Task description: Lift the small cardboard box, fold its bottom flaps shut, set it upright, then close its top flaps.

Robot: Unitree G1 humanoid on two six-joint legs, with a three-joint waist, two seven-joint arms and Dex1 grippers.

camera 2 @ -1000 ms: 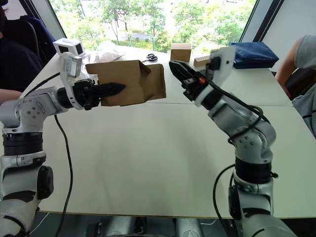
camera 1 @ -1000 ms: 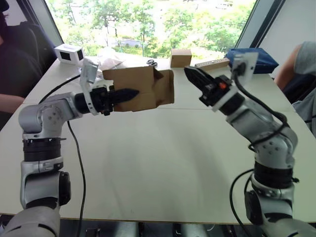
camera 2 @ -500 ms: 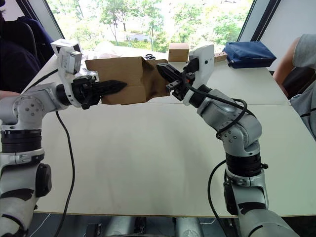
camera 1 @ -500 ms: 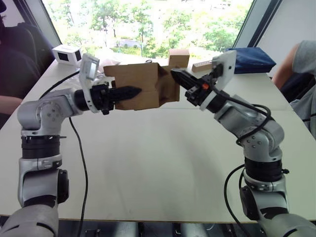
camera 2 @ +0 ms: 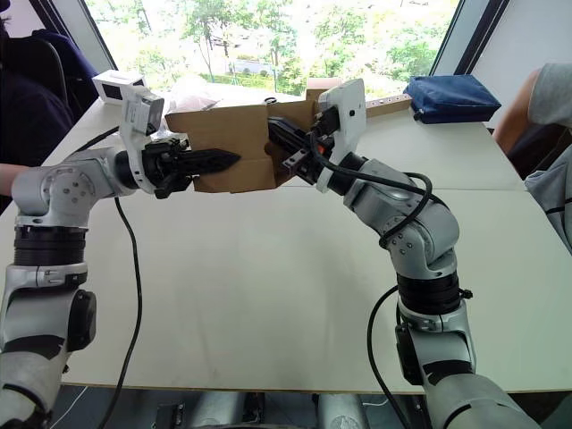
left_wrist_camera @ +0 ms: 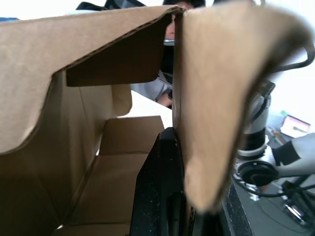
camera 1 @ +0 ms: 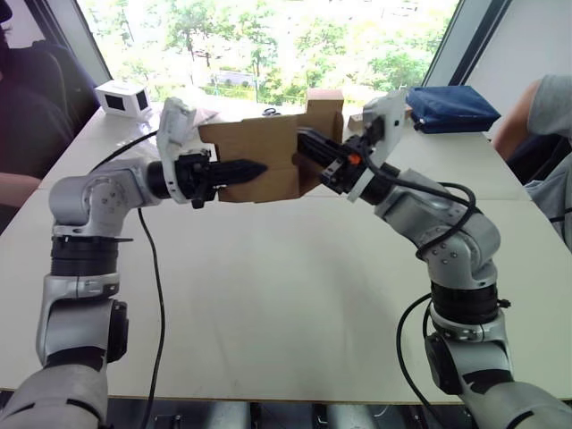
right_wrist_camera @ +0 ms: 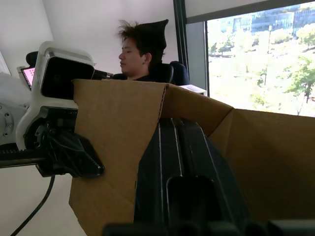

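Note:
The small cardboard box (camera 1: 257, 145) hangs on its side above the table, in front of me. My left gripper (camera 1: 254, 167) is shut on its near side wall; the left wrist view shows that wall (left_wrist_camera: 211, 113) pinched beside a black finger (left_wrist_camera: 160, 191), with the box's open inside and a flap (left_wrist_camera: 118, 61) beyond. From the right, my right gripper (camera 2: 273, 127) is shut, its tips pushed against the box's right end, where a flap (camera 1: 313, 161) folds inward. I cannot tell whether these are the top flaps or the bottom ones.
At the table's far edge stand a similar brown box (camera 1: 325, 100), a white box with dark panels (camera 1: 122, 96), scissors (camera 1: 273, 113), a wooden block (camera 2: 386, 105) and a blue bag (camera 1: 451, 107). People sit at far left (camera 1: 27, 116) and right (camera 1: 547, 105). The white table (camera 1: 286, 295) lies below.
My right gripper moved left from open air up to the box's right end, pushing the hanging flap inward. My left gripper, holding the box, shifted slightly right.

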